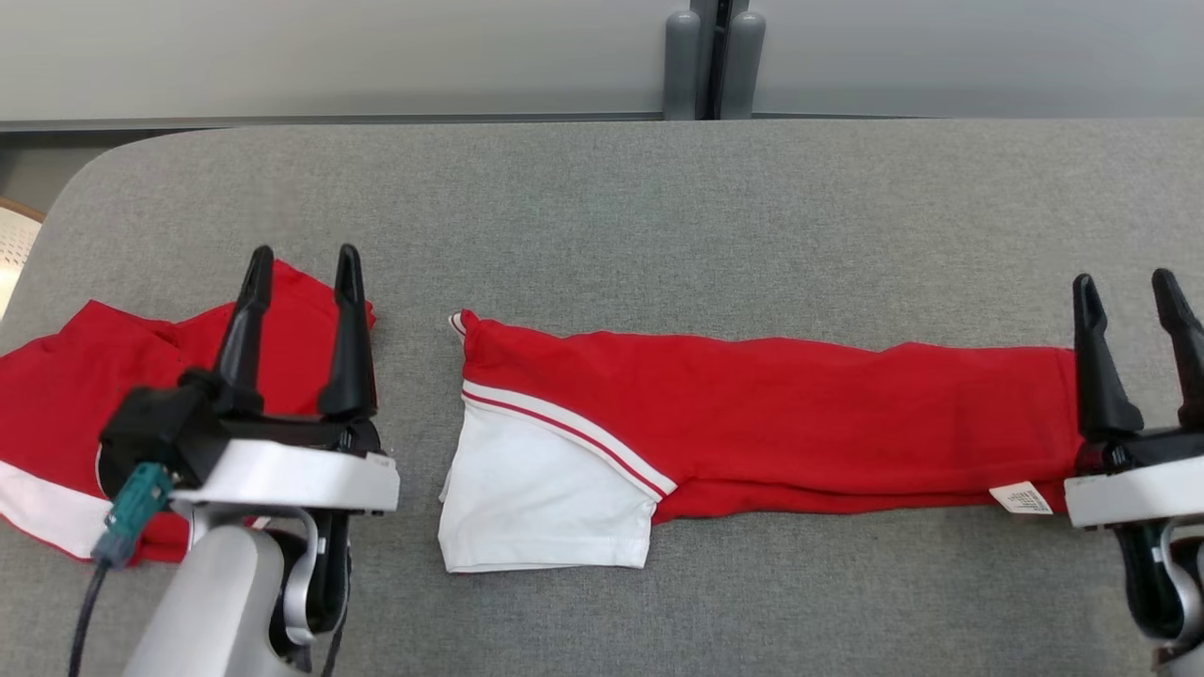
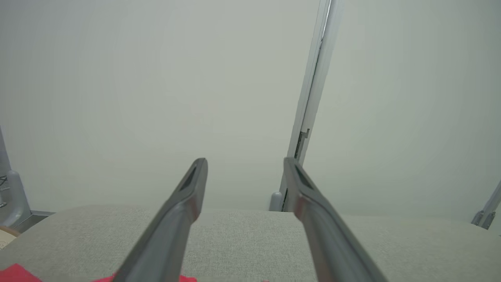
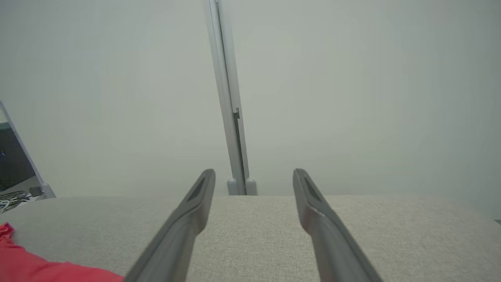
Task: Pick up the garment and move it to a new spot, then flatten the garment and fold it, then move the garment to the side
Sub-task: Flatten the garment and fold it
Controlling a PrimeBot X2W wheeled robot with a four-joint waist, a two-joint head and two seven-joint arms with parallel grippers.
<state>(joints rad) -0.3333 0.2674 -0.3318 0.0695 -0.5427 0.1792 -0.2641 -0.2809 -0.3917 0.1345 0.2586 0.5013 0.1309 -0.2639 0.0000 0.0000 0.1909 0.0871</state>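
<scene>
While the red-and-white garment lies flat across the middle of the frame on the grey table, both tools stand open and empty: left gripper at lower left above bunched red cloth, right gripper at the garment's right end.

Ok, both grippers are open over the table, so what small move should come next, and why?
Probably lower the right gripper onto the right end of the red garment and close. The garment lies as a long flat strip on the grey table, that end sits by its open jaws, and the left gripper is open, holding nothing.
</scene>
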